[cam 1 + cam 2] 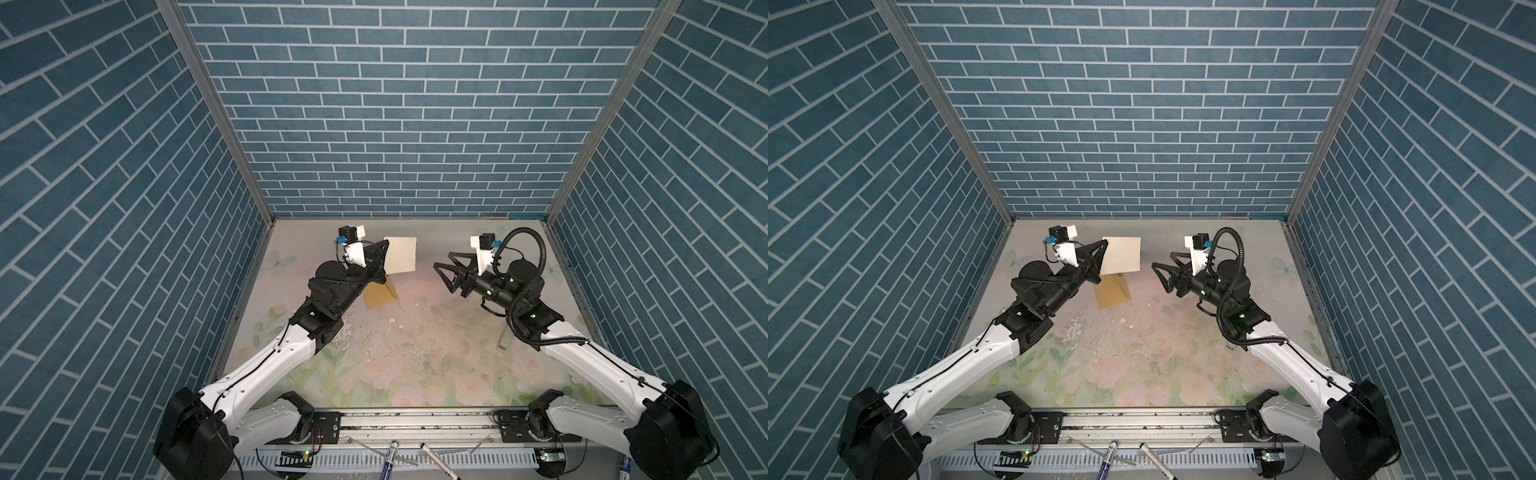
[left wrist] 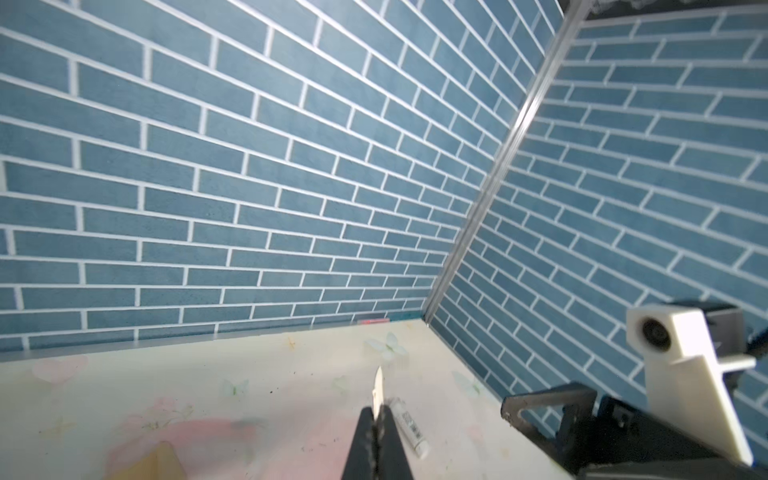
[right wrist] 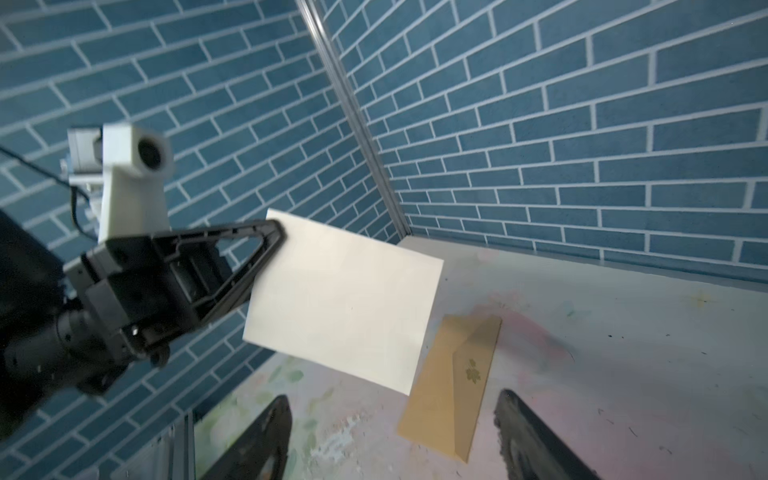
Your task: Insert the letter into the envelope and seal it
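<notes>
The letter point(image 1: 401, 254) point(image 1: 1121, 254) is a plain cream sheet held up in the air at the back of the table, and my left gripper point(image 1: 385, 249) point(image 1: 1104, 245) is shut on its left edge. The left wrist view shows the sheet edge-on point(image 2: 378, 386), sticking out between the shut tips of the left gripper point(image 2: 377, 409). The golden-tan envelope point(image 1: 380, 295) point(image 1: 1112, 293) point(image 3: 453, 386) lies flat on the table below the sheet, its emblem facing up. My right gripper point(image 1: 442, 276) point(image 1: 1160, 277) point(image 3: 394, 399) hangs open to the right, apart from both and holding nothing.
A small white tube point(image 2: 409, 428) lies on the floral table point(image 1: 415, 353) near the right arm point(image 1: 503, 340). Two markers point(image 1: 390, 457) lie on the front rail. Blue brick walls point(image 1: 395, 124) close in the back and both sides.
</notes>
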You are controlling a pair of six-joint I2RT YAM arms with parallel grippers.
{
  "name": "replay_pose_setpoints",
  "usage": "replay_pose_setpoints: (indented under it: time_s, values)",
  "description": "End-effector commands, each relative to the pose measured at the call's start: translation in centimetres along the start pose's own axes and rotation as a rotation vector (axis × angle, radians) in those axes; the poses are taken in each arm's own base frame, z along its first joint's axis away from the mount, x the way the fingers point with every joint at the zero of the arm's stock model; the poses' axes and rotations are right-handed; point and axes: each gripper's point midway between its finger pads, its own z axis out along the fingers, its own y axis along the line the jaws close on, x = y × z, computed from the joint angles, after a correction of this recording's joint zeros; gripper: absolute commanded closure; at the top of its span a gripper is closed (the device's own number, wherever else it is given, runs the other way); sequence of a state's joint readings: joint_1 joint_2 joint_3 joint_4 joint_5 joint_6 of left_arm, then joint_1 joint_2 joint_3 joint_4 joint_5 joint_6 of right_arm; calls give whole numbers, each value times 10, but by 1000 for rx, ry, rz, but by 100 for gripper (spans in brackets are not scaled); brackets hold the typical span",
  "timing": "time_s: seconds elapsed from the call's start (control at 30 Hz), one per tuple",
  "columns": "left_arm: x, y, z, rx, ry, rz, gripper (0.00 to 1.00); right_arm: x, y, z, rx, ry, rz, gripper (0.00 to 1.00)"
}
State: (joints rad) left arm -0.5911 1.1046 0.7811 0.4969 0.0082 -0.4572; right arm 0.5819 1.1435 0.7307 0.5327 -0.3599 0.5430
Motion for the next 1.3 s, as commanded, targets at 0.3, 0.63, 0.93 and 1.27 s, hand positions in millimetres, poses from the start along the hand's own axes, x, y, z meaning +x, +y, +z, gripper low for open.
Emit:
replay_pose_setpoints:
  time_s: [0.3,0.63,0.93,1.27]
  values:
    - [-29,15,8,-59,-172,-384,100,-1,-11,39,-36,-248,637,22]
    - [-27,14,11,-22,-195,-434,100,7,-3,66,-99,-265,783,20]
    - [-18,12,18,3,-170,-452,100,-12,19,80,-229,-325,797,26]
    - [-2,20,20,-17,-145,-456,100,-23,26,87,-253,-355,774,57]
